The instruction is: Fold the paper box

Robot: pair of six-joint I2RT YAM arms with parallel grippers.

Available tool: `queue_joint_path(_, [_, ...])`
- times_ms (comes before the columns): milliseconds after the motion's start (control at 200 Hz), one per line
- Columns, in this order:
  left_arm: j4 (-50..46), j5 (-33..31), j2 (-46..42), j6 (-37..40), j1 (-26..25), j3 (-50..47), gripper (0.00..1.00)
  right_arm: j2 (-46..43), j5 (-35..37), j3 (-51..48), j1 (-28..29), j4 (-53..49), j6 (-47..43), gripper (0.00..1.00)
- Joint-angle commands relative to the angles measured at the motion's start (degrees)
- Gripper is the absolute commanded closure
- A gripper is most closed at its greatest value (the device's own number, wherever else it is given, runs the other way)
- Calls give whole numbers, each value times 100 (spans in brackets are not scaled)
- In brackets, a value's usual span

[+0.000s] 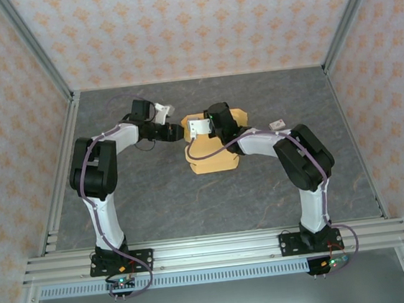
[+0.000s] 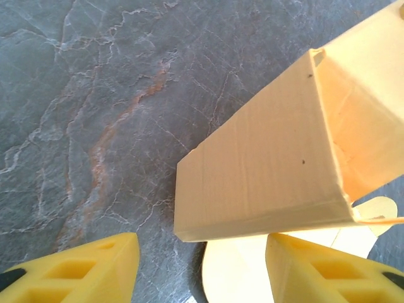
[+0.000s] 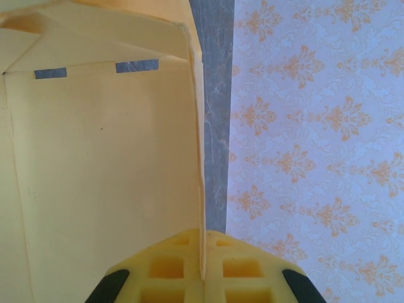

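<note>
Paper box [image 1: 212, 162] [image 2: 265, 170] [image 3: 101, 158] lies on the grey stone-look table [image 1: 156, 200] [image 2: 95, 101], partly raised from flat. From the left wrist view you see one tan panel tilted up like a roof, with its inner side open to the right and a rounded flap lying flat on the table under its lower edge.

Your right claw [image 1: 215, 125] [image 3: 203, 255] is over the box's far end. Its two yellow pads are pressed together on the thin upright edge of a side wall, so it is gripping the box. Inside that wall you look onto bare tan cardboard, with two short slits near the far fold showing grey through them.

Your left claw [image 1: 180, 131] [image 2: 202, 249] is just beside the box's left far corner. Its yellow fingers [image 2: 82, 268] stand apart and open, one on each side of the box's near corner and the rounded flap, and you cannot tell whether they touch the cardboard.
</note>
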Motion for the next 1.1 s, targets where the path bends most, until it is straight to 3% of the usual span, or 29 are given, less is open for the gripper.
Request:
queue_joint_path(0, [314,237,31,-37,-68,184,45,-203,-206,192,-6,-232,224,100])
queue_joint_path(550, [1767,3,172,-771,-229,35,52,-166,-468,391,-7,-660,633,100])
queue_joint_path(1096, [3296,-704,80,-1243,-334,-671,51,-38,-523,768,-68,-1557,669,100])
